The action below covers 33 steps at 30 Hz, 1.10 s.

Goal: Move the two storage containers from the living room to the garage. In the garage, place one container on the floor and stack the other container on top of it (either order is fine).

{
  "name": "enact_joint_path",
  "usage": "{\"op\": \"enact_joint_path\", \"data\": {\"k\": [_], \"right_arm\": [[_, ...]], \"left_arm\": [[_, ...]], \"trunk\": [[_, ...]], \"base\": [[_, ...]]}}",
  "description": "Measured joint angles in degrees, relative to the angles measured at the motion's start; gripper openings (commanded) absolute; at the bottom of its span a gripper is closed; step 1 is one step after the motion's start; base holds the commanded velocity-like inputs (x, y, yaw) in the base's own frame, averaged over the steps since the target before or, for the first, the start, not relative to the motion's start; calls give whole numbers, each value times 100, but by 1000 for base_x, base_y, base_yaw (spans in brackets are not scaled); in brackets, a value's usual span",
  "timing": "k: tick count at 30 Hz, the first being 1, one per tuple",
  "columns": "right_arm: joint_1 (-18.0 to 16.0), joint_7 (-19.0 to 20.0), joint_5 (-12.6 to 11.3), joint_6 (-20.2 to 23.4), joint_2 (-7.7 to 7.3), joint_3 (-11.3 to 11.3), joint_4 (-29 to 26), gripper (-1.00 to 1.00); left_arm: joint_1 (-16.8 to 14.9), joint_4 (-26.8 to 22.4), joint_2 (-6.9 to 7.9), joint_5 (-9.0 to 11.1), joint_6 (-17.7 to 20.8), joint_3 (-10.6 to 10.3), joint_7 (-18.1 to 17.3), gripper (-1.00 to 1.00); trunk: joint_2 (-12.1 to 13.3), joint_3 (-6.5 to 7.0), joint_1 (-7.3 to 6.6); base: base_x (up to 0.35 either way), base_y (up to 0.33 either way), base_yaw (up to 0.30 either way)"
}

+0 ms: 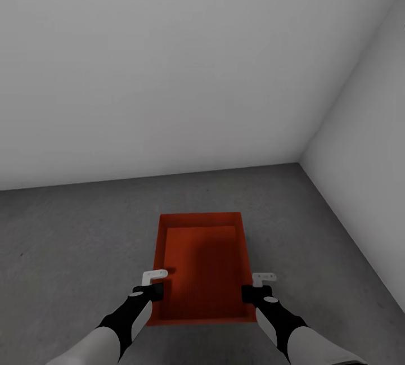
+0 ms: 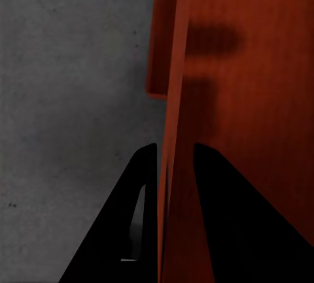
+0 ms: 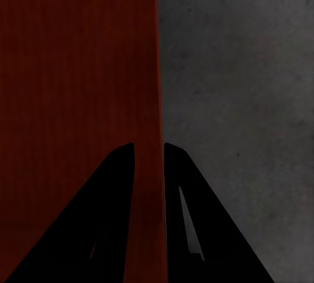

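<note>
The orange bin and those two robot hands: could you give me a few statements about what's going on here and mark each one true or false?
1. The left gripper pinches one long wall of the storage container, a finger on each side. True.
2. The right gripper hangs free, away from the container. False: its fingers straddle the opposite wall.
3. The container holds tools. False: its ribbed inside is bare.
4. The floor below is dark grey and mottled. True.
5. A second bin sits under this one. False: the left wrist view shows only grey floor beside the wall.
</note>
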Motion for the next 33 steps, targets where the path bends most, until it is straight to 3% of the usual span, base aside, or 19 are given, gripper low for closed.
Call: {"op": "enact_joint_path", "data": {"k": [17,33], "right_arm": [[1,0,0,1,-2,9,5,-100],[1,0,0,0,-1,4,7,-100]], "left_arm": [[4,18,-2,0,-17,8,-2,-100],[0,18,-2,-3,-12,7,-2,-100]], "trunk": [[0,0,-1],[-1,0,-2]], "base": [[7,0,0],[176,0,0]]}}
